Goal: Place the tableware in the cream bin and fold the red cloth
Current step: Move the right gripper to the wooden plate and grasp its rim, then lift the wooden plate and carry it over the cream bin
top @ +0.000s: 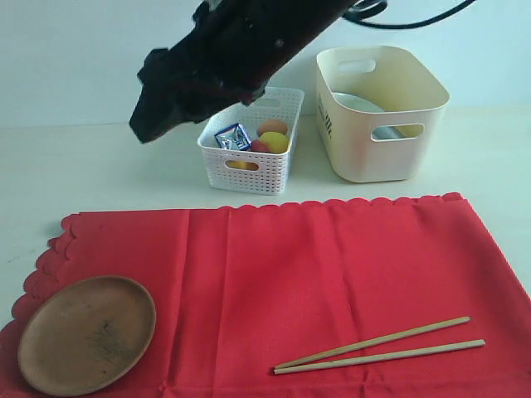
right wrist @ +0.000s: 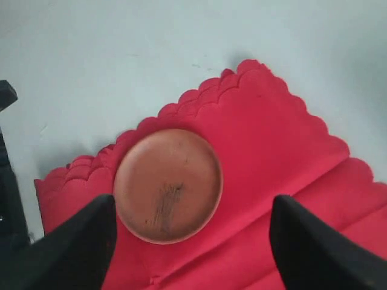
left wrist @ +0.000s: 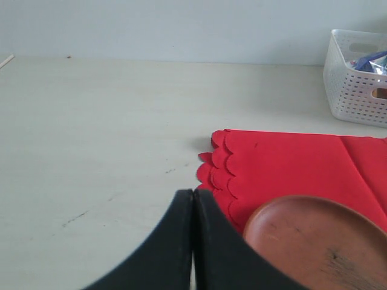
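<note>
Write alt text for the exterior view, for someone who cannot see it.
A red cloth lies spread out on a pale table, a wooden plate on its near left corner and two chopsticks near its front right. Behind it stand a white basket of food and a cream bin with a bowl inside; a black arm hangs above the basket.

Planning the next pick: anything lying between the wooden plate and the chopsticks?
Nothing but bare red cloth between the wooden plate and the chopsticks; the exterior view shows that whole stretch.
</note>
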Controlling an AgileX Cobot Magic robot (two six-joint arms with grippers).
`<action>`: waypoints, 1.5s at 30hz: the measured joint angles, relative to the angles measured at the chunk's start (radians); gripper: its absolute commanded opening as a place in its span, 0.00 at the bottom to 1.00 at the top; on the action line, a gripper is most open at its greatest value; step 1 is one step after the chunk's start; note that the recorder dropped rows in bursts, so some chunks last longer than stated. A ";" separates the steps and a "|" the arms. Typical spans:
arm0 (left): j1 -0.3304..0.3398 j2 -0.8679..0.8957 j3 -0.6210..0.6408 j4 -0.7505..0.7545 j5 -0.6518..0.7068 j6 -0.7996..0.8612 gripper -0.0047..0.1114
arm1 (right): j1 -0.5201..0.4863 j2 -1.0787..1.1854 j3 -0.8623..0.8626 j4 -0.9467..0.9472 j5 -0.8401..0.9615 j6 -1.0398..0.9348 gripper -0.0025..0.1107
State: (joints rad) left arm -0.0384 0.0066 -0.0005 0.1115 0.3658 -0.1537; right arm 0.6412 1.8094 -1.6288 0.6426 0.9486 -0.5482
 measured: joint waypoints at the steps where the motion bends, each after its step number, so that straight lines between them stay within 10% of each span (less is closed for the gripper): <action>1: 0.000 0.000 0.000 0.000 0.000 0.000 0.04 | 0.011 0.009 0.005 -0.002 -0.008 0.000 0.62; 15: 0.000 0.000 0.000 0.000 0.000 0.000 0.04 | 0.172 0.173 0.015 -0.035 -0.134 0.000 0.62; 45: 0.000 0.000 0.000 0.000 0.000 0.000 0.04 | 0.172 0.460 0.015 -0.007 -0.217 0.053 0.62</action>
State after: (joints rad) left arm -0.0384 0.0066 -0.0005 0.1115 0.3658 -0.1537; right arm 0.8128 2.2697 -1.6138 0.6351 0.7311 -0.4951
